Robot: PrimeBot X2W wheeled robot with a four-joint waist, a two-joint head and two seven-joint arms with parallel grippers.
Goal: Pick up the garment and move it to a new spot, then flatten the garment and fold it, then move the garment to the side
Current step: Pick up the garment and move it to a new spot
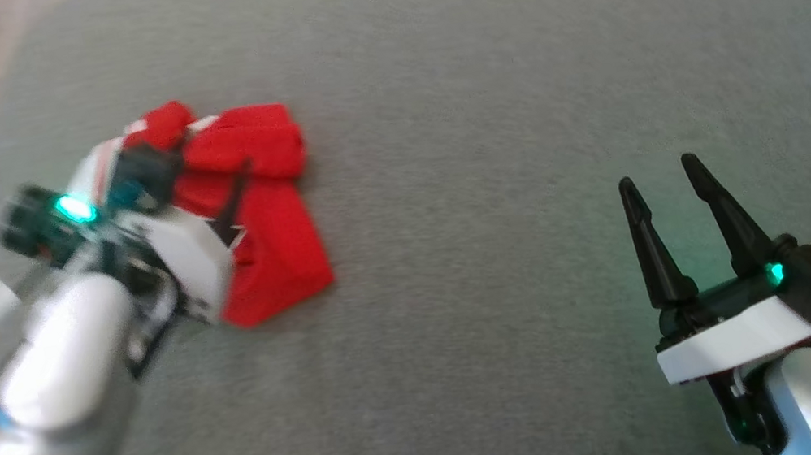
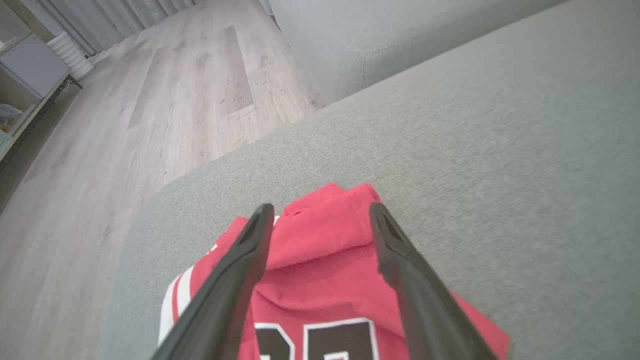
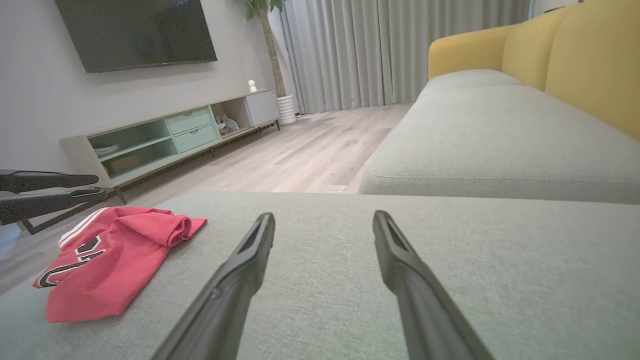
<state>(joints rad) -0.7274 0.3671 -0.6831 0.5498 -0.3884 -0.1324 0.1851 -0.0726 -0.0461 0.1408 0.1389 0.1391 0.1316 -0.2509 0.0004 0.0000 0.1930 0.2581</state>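
Note:
A red garment (image 1: 263, 210) with white stripes and black-and-white numbers lies crumpled and partly folded over near the far left corner of the grey sofa cushion (image 1: 519, 118). My left gripper (image 2: 320, 212) hovers open just above it, its fingers straddling the garment's (image 2: 320, 260) folded red top without closing on it. In the right wrist view the left gripper (image 3: 95, 186) sits above the garment's (image 3: 110, 255) far end. My right gripper (image 1: 660, 172) stands open over bare cushion, well to the garment's right, with nothing between its fingers.
The cushion's rounded left edge drops to a wooden floor (image 2: 150, 125) close beside the garment. A second grey seat (image 3: 500, 140) with a yellow backrest (image 3: 575, 60) lies beyond. A low TV cabinet (image 3: 165, 135) stands across the room.

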